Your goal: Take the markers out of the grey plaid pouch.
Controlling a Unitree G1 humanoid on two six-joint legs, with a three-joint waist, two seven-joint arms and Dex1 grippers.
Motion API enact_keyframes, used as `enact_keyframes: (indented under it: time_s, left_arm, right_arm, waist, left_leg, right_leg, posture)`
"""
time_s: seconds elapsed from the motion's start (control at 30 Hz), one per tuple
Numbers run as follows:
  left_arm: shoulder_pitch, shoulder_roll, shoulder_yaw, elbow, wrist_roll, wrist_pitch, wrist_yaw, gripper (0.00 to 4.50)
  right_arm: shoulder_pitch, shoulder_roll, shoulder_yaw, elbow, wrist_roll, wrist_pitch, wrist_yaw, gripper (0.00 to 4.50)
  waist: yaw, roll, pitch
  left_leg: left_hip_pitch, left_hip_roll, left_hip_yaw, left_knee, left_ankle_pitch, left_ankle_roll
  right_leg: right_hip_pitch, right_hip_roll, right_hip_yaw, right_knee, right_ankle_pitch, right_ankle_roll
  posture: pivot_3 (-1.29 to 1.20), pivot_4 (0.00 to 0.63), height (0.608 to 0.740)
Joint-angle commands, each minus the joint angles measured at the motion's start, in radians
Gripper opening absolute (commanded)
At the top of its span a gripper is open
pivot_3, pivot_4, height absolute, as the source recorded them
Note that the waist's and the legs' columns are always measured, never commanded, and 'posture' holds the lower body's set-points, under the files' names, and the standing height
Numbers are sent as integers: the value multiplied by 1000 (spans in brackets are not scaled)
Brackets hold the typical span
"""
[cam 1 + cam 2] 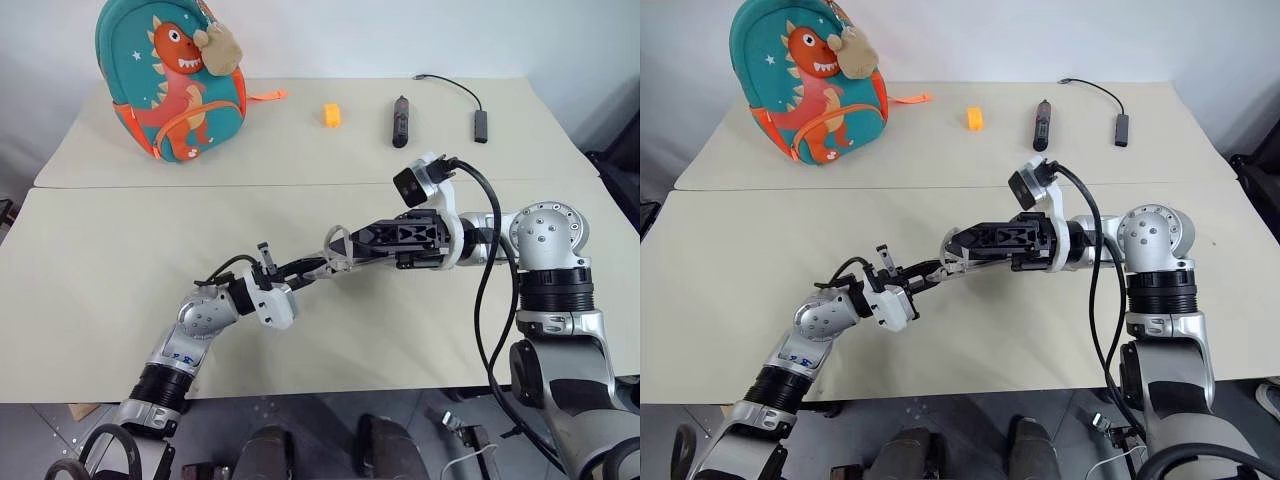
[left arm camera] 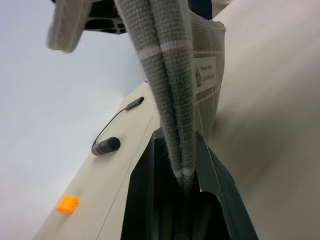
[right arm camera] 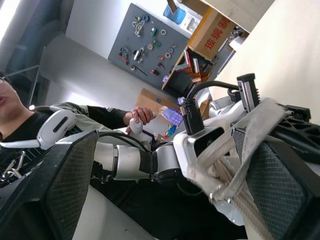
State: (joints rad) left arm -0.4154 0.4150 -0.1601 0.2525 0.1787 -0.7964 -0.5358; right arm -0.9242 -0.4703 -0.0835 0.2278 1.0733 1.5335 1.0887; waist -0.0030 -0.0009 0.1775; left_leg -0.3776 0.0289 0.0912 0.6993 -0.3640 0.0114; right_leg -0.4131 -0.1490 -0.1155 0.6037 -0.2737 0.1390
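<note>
The grey plaid pouch [image 1: 340,246] hangs edge-on above the middle of the near table, between my two grippers. My left gripper [image 1: 318,265] reaches up from the lower left and is shut on the pouch's lower edge. In the left wrist view the fabric [image 2: 175,75], with its small white label, is pinched between the two dark fingers. My right gripper [image 1: 352,240] comes in from the right, level and pointing left. It stands open, and the pouch's other end [image 3: 240,155] lies between its wide-apart fingers, against one of them. The markers are hidden.
On the far table stand a teal dinosaur backpack [image 1: 172,85], a small orange block [image 1: 332,115], a black stick-shaped device [image 1: 400,121] and a cable with a dark adapter [image 1: 480,125]. A person [image 3: 35,115] sits behind the robot, holding a controller.
</note>
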Motion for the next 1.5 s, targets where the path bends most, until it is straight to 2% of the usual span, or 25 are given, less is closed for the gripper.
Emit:
enact_keyframes:
  time_s: [0.03,0.27,0.57,0.7,0.77,0.8,1.07,1.23,1.4,1.5]
  left_arm:
    - [4,5,8,-28,-30,-2,19,0]
    - [7,8,9,-29,-36,5,22,0]
    - [5,8,2,-27,-54,18,14,0]
    - [5,10,3,-27,-56,21,14,0]
    - [6,10,6,-27,-59,24,15,0]
    - [6,10,6,-27,-60,24,16,0]
    - [7,13,22,-24,-72,43,26,0]
    - [15,16,26,-27,-105,66,17,0]
    - [85,16,3,-106,-411,301,-177,0]
    - [137,40,-17,-183,-518,442,-286,0]
  right_arm:
    - [-4,-2,-11,-17,30,8,28,4449]
    - [7,32,-20,-25,51,11,25,4449]
    - [11,163,-85,-39,106,7,-71,4449]
    - [20,185,-98,-52,118,-2,-107,3591]
    - [27,191,-101,-59,115,-20,-124,2835]
    - [29,192,-101,-62,113,-26,-130,2616]
    - [22,202,-130,-37,128,-63,-163,12]
    - [10,213,-166,-16,153,-64,-197,12]
    - [-30,191,-250,45,197,-61,-247,12]
    - [-46,177,-285,70,204,-66,-275,12]
  waist:
    - [0,0,0]
    - [1,0,0]
    - [-1,0,0]
    - [0,0,0]
    - [-1,0,0]
    - [-1,0,0]
    - [-2,0,0]
    - [-2,0,0]
    - [-3,0,0]
    - [-4,0,0]
  left_leg:
    - [0,0,0,0,0,0]
    - [0,0,0,0,0,0]
    - [0,0,0,0,0,0]
    - [0,0,0,0,0,0]
    - [0,0,0,0,0,0]
    - [0,0,0,0,0,0]
    - [0,0,0,0,0,0]
    - [0,0,0,0,0,0]
    - [0,0,0,0,0,0]
    - [1,0,1,0,0,0]
  right_leg:
    - [0,0,0,0,0,0]
    - [0,0,0,0,0,0]
    - [0,0,0,1,0,0]
    - [0,0,0,1,0,0]
    - [0,0,0,1,0,0]
    - [0,0,0,1,0,0]
    - [0,0,0,1,0,0]
    - [0,0,0,1,0,0]
    - [0,0,0,1,0,0]
    - [0,0,0,1,0,0]
  posture:
    - [0,150,740]
    - [0,150,740]
    - [0,150,740]
    - [0,150,740]
    - [0,150,740]
    - [0,150,740]
    - [0,150,740]
    - [0,150,740]
    - [0,150,740]
    - [0,150,740]
